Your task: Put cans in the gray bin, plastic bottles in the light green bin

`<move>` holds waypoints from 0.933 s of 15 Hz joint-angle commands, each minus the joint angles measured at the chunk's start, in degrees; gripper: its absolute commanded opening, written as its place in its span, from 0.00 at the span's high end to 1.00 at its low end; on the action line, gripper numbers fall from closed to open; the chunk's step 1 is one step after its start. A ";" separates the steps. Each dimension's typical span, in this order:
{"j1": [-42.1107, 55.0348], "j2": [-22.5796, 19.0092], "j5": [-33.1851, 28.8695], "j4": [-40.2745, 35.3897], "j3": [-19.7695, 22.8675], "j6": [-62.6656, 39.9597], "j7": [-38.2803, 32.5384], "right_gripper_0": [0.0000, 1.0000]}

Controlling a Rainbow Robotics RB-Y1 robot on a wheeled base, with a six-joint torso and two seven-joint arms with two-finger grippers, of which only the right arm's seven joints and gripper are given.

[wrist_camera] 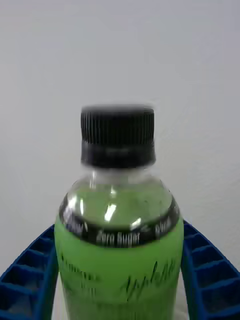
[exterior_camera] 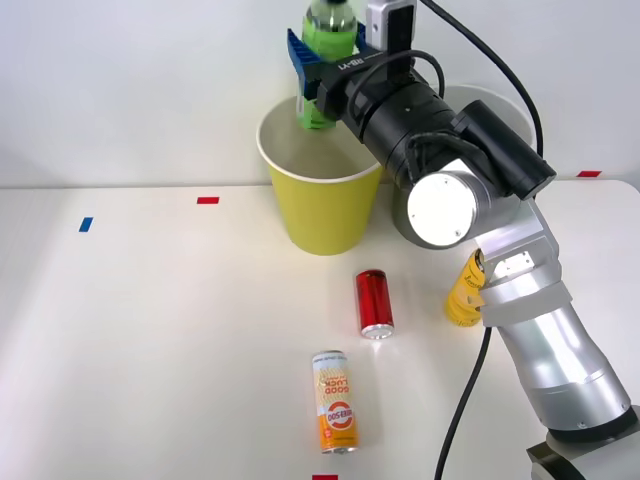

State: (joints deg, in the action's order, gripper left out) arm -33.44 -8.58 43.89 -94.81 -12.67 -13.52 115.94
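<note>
Front view: right claw (exterior_camera: 325, 62) clamps the green-label bottle (exterior_camera: 328, 40) upright over the light green bin (exterior_camera: 325, 205), positioned for release, cans (exterior_camera: 375, 303) lying on worktop (exterior_camera: 150, 320); wrist view: ribbed fingers (wrist_camera: 30, 272) flank the bottle's label for grip
</note>
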 commanded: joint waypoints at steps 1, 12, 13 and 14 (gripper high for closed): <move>0.04 0.32 -0.38 0.06 -0.60 -0.02 0.08 0.00; 17.35 1.82 -0.56 -14.88 -0.43 2.44 2.54 0.00; 19.99 1.99 -0.56 -17.16 -0.16 2.44 3.16 0.00; 23.86 1.99 -0.65 -20.77 -0.16 2.44 3.68 0.00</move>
State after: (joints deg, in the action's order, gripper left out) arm -13.40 -6.76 43.33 -111.97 -12.98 -11.08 118.86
